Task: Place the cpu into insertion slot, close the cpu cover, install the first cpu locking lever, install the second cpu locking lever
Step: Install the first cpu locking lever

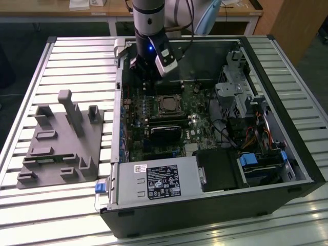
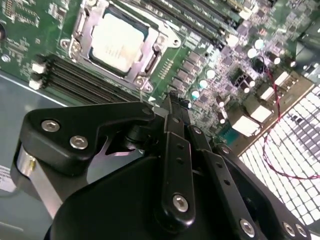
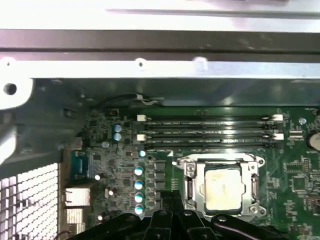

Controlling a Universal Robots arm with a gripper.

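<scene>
Silver-beige cpu (image 3: 222,187), one, under one cpu cover (image 3: 190,182); one hand (image 2: 171,102), fully closed, empty.

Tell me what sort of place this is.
Probably a robotics lab bench: a robot arm hangs over an open computer case on a slatted metal table, with a grey fixture block beside it.

In the exterior view, overhead room light falls evenly on the slatted tabletop (image 1: 77,61), whose ribs gleam pale, while the inside of the computer case (image 1: 215,210) lies in shade. In the first wrist view, the metal wall (image 3: 160,70) burns out to white. In the second wrist view, glare washes the cpu (image 2: 119,41) pale, and the hand (image 2: 172,102) looms dark.
</scene>
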